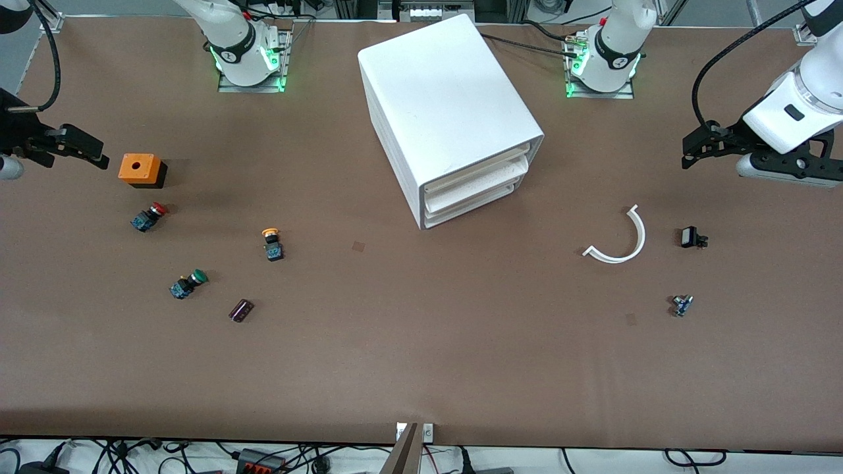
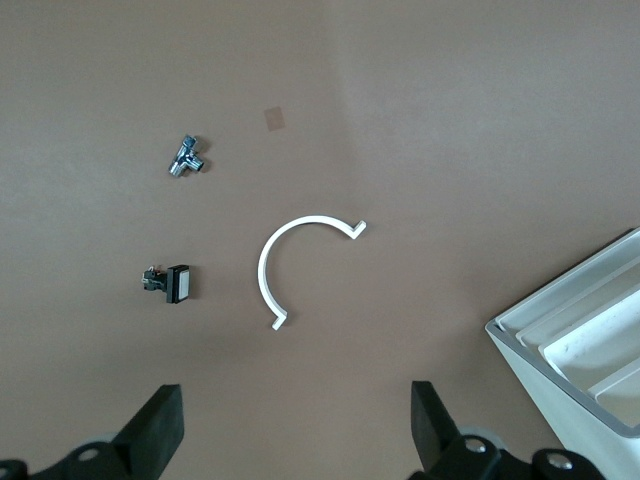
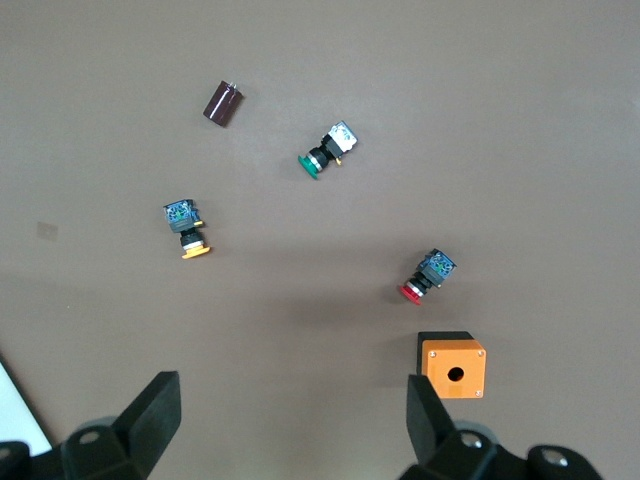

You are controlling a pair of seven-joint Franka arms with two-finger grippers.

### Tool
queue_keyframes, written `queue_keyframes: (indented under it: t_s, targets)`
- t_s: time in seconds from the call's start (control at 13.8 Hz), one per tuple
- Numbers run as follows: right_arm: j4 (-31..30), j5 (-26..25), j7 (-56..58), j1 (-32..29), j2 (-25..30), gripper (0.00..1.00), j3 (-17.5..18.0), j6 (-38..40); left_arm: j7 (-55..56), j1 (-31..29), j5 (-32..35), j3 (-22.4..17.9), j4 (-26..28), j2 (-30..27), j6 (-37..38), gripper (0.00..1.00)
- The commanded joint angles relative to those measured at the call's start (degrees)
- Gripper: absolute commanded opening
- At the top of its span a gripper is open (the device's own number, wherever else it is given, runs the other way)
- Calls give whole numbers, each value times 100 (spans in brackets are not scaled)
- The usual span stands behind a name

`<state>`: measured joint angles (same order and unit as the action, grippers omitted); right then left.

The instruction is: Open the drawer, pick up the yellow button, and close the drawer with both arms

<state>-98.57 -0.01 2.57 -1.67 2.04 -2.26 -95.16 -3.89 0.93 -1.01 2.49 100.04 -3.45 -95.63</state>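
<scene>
The white cabinet (image 1: pixel 448 105) stands at the middle of the table, between the two arm bases. Its uppermost drawer (image 1: pixel 484 166) is pushed in like the two below it; a corner of it shows in the left wrist view (image 2: pixel 590 335). The orange-yellow-capped button (image 1: pixel 271 243) lies on the table toward the right arm's end, also seen in the right wrist view (image 3: pixel 186 230). My right gripper (image 1: pixel 92 151) hangs open and empty (image 3: pixel 292 410) beside an orange box. My left gripper (image 1: pixel 688 153) hangs open and empty (image 2: pixel 297 420) at the left arm's end, over bare table.
Near the button lie an orange box with a hole (image 1: pixel 139 169), a red-capped button (image 1: pixel 149 216), a green-capped button (image 1: pixel 188 283) and a dark cylinder (image 1: pixel 241 310). Toward the left arm's end lie a white curved strip (image 1: pixel 619 240), a small black part (image 1: pixel 691 237) and a metal fitting (image 1: pixel 682 305).
</scene>
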Motion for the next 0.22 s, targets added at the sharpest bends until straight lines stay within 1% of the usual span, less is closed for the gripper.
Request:
queue_keyframes:
  t_s: [0.0,0.14]
  targets:
    - [-83,-34,25,-52,68,100,59,-46,-68,-23,-57,-3,-161,46,142,100]
    - [-84,-34,25,-52,59,100,59,-46,-68,-23,-57,-3,-161,46,142,100]
